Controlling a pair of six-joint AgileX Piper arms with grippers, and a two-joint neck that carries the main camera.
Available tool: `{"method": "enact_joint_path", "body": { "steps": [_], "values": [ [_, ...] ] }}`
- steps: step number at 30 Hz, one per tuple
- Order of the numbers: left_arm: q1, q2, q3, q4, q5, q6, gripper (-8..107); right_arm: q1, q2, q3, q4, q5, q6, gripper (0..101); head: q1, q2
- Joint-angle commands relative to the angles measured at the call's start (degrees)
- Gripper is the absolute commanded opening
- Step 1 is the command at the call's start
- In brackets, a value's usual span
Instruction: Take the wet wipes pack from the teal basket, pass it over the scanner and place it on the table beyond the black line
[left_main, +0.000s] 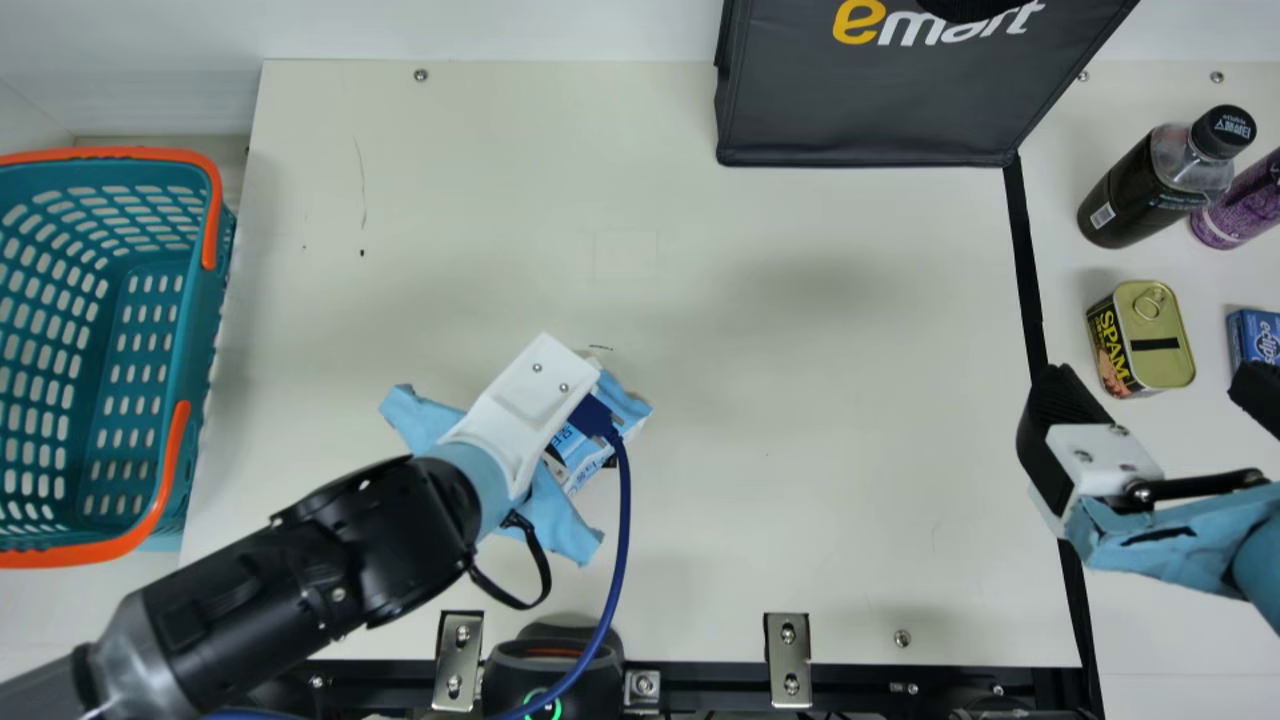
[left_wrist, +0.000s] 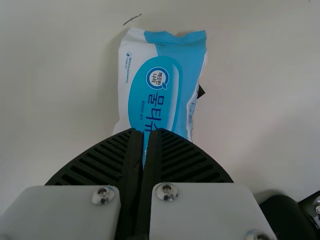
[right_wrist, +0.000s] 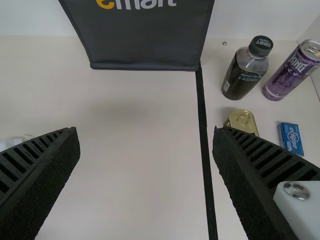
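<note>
In the main view my left gripper (left_main: 535, 395) is over the left-centre table, covering much of the wet wipes pack (left_main: 578, 452). In the left wrist view my left gripper (left_wrist: 143, 132) is shut above the near end of the blue-and-white pack (left_wrist: 157, 92), fingers almost together. My right gripper (left_main: 1150, 385) hangs open above the black line (left_main: 1022, 250), at the main view's right. Seen from its wrist, the right gripper (right_wrist: 145, 135) has nothing between its wide-apart fingers. A black scanner (left_main: 550, 668) stands at the table's front edge. The teal basket (left_main: 190, 330) is at the left.
Beyond the black line are a dark bottle (left_main: 1150, 190), a purple can (left_main: 1240, 205), a SPAM can (left_main: 1160, 335) and a small blue box (left_main: 1255, 335). A dark bag (left_main: 860, 100) stands at the back. A blue cable (left_main: 622, 540) hangs beside the left gripper.
</note>
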Motion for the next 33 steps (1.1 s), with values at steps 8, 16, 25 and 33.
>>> {"method": "enact_joint_path", "body": {
  "steps": [8, 16, 25, 33],
  "values": [
    [0.4, 4.2, -0.3, -0.9, -1.4, 0.9, -8, 0.0, 0.0, 0.0, 0.0, 0.0, 0.0, 95, -1.7, -0.1],
    [1.1, 7.6, -0.7, -1.7, -3.0, 1.7, -8, 0.0, 0.0, 0.0, 0.0, 0.0, 0.0, 95, -1.7, -0.1],
    [1.5, 10.5, -0.5, -2.7, -4.5, 2.4, -8, 0.0, 0.0, 0.0, 0.0, 0.0, 0.0, 95, -1.7, -0.1],
    [1.7, 11.9, -0.2, -3.0, -5.5, 2.8, -8, 0.0, 0.0, 0.0, 0.0, 0.0, 0.0, 95, -1.7, -0.1]
  ]
}}
